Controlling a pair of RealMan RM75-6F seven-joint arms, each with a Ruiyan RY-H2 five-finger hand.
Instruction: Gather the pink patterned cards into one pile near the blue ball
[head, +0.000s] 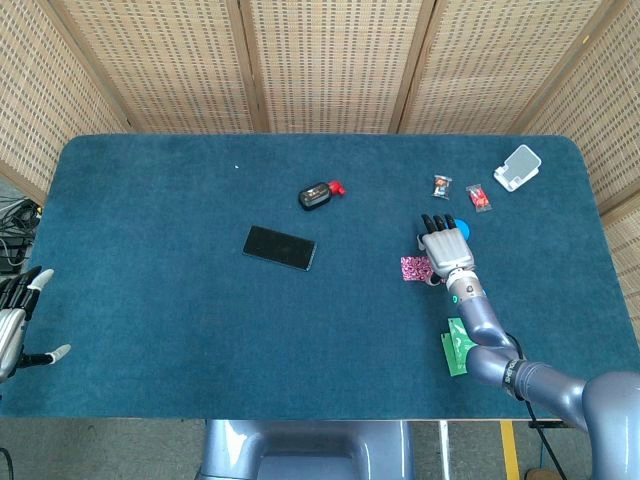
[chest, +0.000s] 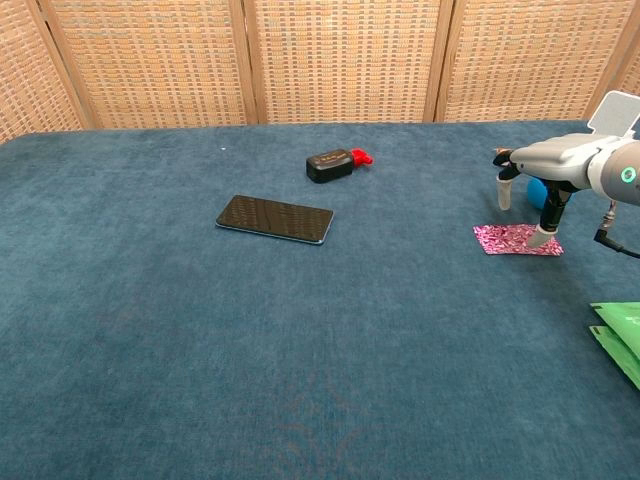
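1. Right hand (chest: 545, 170) hovers palm down over the right part of the table (chest: 150, 330), fingers spread and holding nothing; one fingertip (chest: 541, 236) points down onto the right edge of the pink patterned cards (chest: 515, 240), seemingly touching it.
2. Those cards lie flat on the blue cloth in one small pile, just left of and nearer than the blue ball (chest: 537, 192), which sits partly hidden behind the hand.
3. Left hand (head: 15, 320) shows only in the head view, at the far left edge beside the table, fingers apart and empty.
4. Toward the middle lies a black phone (chest: 274, 218), with a small black device with a red tip (chest: 334, 163) further back.
5. Green packets (chest: 620, 335) rest at the near right edge.
6. Two small snack packets (head: 460, 191) and a white stand (head: 517, 167) sit at the far right corner.
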